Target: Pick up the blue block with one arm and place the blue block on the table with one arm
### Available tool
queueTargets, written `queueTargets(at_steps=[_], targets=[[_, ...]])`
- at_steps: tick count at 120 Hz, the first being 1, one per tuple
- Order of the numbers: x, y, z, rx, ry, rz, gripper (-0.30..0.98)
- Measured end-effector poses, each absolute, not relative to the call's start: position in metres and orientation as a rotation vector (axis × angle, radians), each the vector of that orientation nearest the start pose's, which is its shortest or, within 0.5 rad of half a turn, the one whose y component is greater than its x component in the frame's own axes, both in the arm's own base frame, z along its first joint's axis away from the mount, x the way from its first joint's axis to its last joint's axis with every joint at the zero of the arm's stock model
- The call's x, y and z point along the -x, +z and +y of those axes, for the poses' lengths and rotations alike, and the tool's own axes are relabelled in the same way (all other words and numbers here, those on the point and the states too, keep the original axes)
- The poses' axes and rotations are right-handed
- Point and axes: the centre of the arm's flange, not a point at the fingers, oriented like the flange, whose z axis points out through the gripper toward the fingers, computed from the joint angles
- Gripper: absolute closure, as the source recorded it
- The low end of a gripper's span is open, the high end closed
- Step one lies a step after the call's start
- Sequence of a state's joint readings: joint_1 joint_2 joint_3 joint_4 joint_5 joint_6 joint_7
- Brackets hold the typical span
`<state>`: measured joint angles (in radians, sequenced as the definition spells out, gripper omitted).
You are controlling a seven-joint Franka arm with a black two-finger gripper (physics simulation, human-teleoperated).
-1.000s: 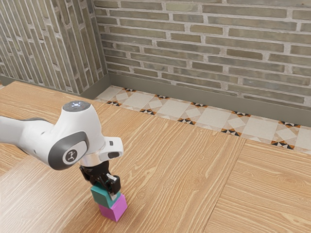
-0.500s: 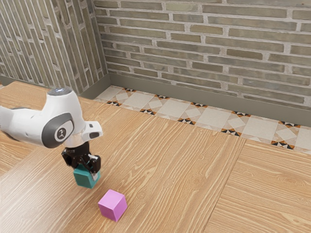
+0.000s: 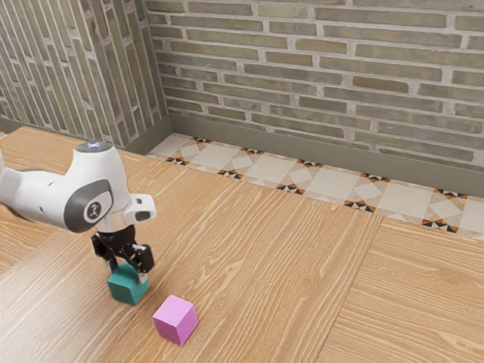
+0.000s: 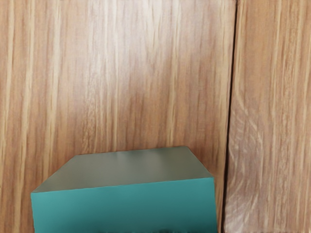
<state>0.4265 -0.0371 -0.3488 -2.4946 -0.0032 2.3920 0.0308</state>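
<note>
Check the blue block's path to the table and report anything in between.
Nothing visible stands between the blue block and the table. The pink block sits apart, toward the exterior view's right.

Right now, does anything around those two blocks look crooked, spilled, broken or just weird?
Nothing stands out. The pink block sits flat on the table, and the teal block at the gripper looks intact and roughly level. I see no spill or damage on the visible surfaces.
</note>
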Motion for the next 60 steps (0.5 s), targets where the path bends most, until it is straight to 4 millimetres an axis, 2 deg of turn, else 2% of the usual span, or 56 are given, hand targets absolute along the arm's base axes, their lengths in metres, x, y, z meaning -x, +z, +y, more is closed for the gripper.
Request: queueTargets(at_steps=[17,26,32,34,40,45,52,60], targets=[[-0.456,0.304,0.043,3.122,0.076,-0.084,0.03],[-0.462,0.343,0.047,3.093,-0.021,-0.089,0.02],[-0.477,0.403,0.04,3.062,-0.143,-0.06,0.02],[-0.486,0.429,0.034,3.053,-0.189,-0.033,0.02],[-0.51,0.527,0.012,3.027,-0.329,0.09,0.01],[-0.517,0.588,-0.003,3.029,-0.371,0.198,0.01],[-0.522,0.635,-0.047,3.056,-0.354,0.439,0.01],[-0.516,0.666,-0.097,3.026,-0.297,0.703,0.01]])
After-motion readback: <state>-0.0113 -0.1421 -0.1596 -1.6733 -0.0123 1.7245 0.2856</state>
